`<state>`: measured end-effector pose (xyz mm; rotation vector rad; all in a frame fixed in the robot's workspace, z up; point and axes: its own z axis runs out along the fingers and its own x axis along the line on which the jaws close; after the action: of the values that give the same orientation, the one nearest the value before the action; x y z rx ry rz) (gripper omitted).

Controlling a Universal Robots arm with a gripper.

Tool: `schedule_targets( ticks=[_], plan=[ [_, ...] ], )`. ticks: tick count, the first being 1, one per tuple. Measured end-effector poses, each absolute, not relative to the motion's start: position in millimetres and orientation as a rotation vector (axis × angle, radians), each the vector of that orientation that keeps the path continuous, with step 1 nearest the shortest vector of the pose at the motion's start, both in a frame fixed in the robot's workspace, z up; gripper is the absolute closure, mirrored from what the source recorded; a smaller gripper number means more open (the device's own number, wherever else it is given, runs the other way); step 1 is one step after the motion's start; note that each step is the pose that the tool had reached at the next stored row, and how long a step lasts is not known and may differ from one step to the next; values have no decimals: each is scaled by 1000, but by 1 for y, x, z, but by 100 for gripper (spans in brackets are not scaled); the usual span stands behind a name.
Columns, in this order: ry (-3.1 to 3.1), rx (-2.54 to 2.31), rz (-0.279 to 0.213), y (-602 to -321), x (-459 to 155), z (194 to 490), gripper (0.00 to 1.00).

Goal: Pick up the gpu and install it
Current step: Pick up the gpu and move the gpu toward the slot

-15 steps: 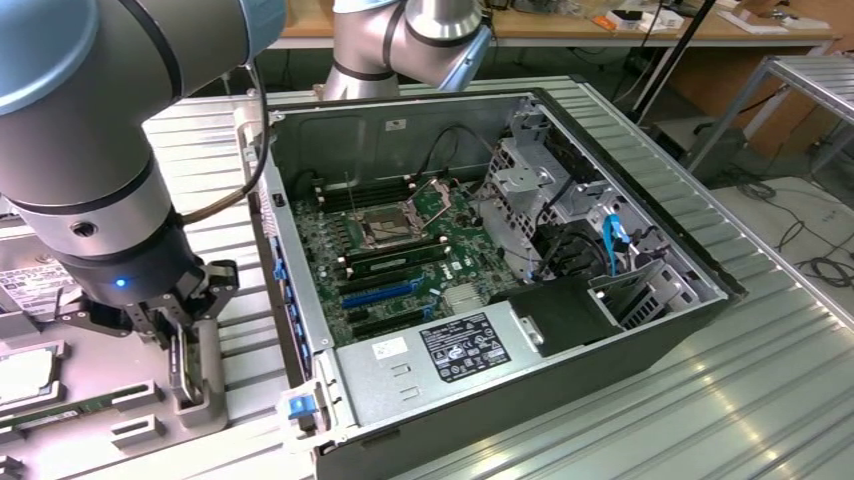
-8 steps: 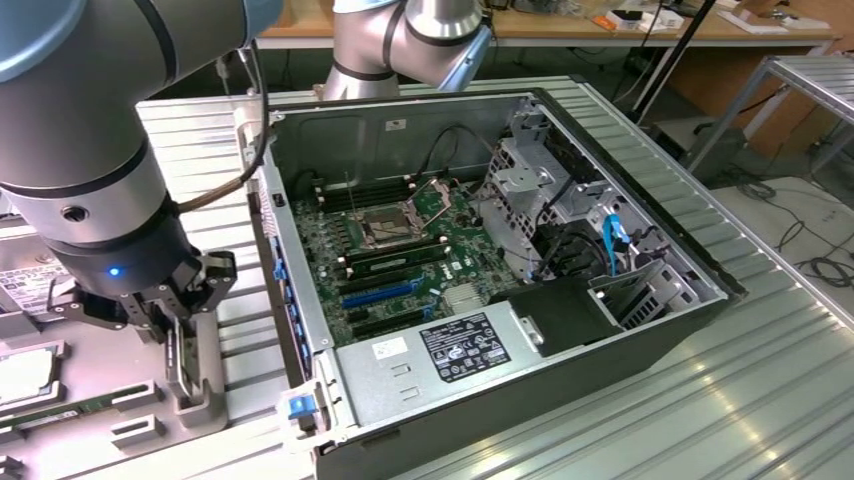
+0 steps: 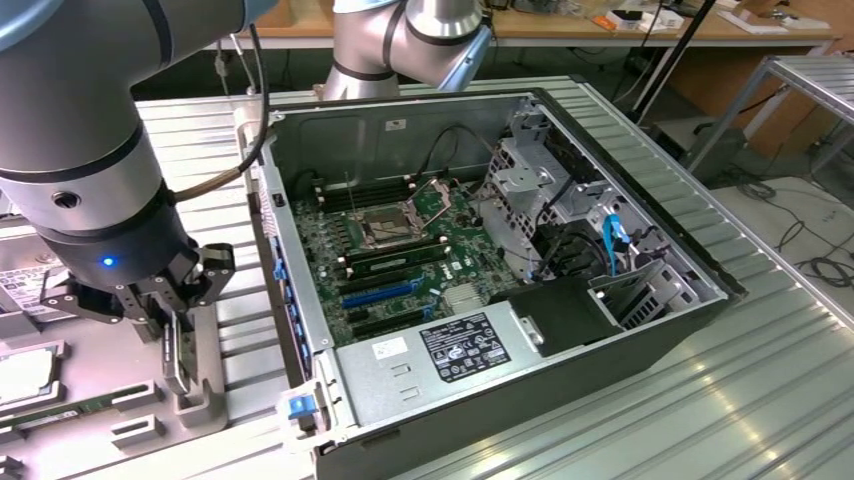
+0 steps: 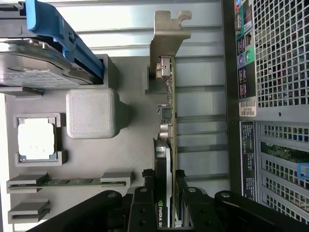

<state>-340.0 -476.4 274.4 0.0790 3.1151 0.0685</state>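
Gripper (image 3: 171,318) (image 4: 165,212) is clamped on both faces of the gpu (image 3: 175,355) (image 4: 165,159), which stands on edge in the grey parts tray (image 4: 130,145) directly under it. Pick-up is only begun, card not lifted. Install is not done: PC case (image 3: 641,340) is beside the gripper, w/ blue slots (image 3: 380,295) free.

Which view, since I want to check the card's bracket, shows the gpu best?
The wrist view: the gpu runs edge-on through the frame, with its silver bracket at the far end and the pincer at the near end. In the exterior view it is a dark sliver standing upright beneath the pincer.
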Motion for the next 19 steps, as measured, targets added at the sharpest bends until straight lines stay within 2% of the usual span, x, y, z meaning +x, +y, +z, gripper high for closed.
schedule_targets(
  ticks=[19],
  plan=[
    [3116, 79, 70, -476, -340, 284, 73]
  ],
)
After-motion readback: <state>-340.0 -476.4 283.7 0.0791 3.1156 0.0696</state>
